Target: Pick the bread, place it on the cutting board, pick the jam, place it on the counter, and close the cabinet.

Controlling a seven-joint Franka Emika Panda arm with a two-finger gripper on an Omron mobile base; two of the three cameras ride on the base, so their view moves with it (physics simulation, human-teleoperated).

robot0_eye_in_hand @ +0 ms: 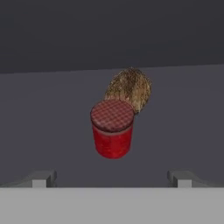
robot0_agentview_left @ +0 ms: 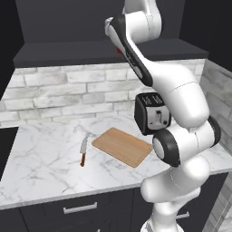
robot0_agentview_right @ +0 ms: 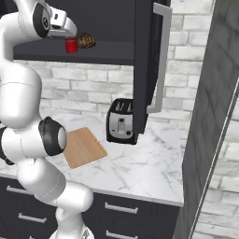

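1. Presently, on the counter (robot0_agentview_left: 45, 154), a red-handled knife (robot0_agentview_left: 84, 152) lies furthest left, flat on the marble, blade pointing toward the brick wall.
2. Just right of the knife, apart from it, the cutting board (robot0_agentview_left: 122, 146) lies flat and bare, set at an angle to the counter edge.
3. Right of the board, a black toaster (robot0_agentview_right: 120, 121) stands upright near the wall.
4. Above the counter, the cabinet (robot0_agentview_right: 144, 60) is open; its door swings out edge-on above the toaster, with its silver bar handle (robot0_agentview_right: 161, 60) facing the room.
5. On the cabinet shelf, the jam (robot0_eye_in_hand: 112, 128) stands upright with a checked lid.
6. The bread (robot0_eye_in_hand: 129, 89) sits on the same shelf, just behind and to the right of the jar in the hand view; whether the two touch cannot be determined.
7. The gripper (robot0_eye_in_hand: 112, 179) is raised to shelf level before the jar, its fingers (robot0_eye_in_hand: 43, 178) spread wide, holding nothing, with a gap between them and the jar.
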